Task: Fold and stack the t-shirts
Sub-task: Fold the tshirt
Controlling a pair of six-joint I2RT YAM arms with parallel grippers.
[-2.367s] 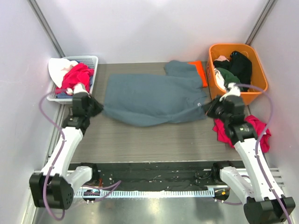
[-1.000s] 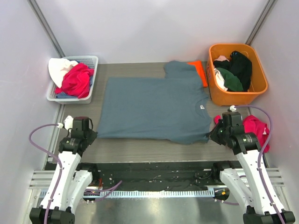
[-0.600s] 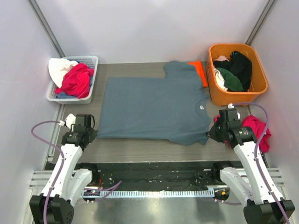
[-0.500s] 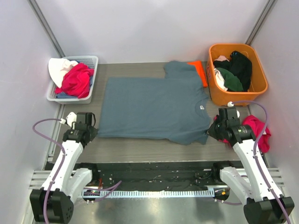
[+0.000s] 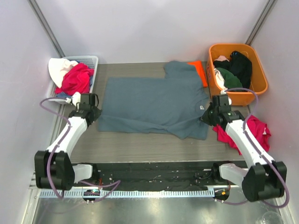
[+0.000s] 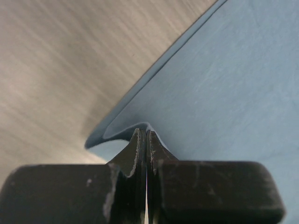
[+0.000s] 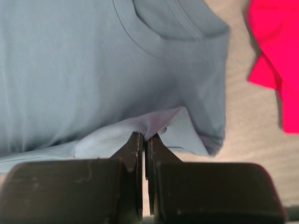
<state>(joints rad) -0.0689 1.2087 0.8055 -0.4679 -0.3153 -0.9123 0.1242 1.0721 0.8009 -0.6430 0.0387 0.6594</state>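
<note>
Blue-grey t-shirt (image 5: 154,102): spread on the tabletop (image 5: 140,142), collar toward the right.
Left gripper (image 6: 144,136): clenched on its near-left corner.
Right gripper (image 7: 145,138): clenched on its near-right edge; paired pinches likely keep the fold line straight.
Orange t-shirt (image 5: 200,70): touching the far sleeve.

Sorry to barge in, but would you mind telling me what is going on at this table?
Two robot arms are folding the blue-grey t-shirt. The left arm has its jaws shut on the near left corner, the right arm on the near right edge, both pinching cloth up off the table. The orange t-shirt shows at its far right corner, beside the orange tub.
</note>
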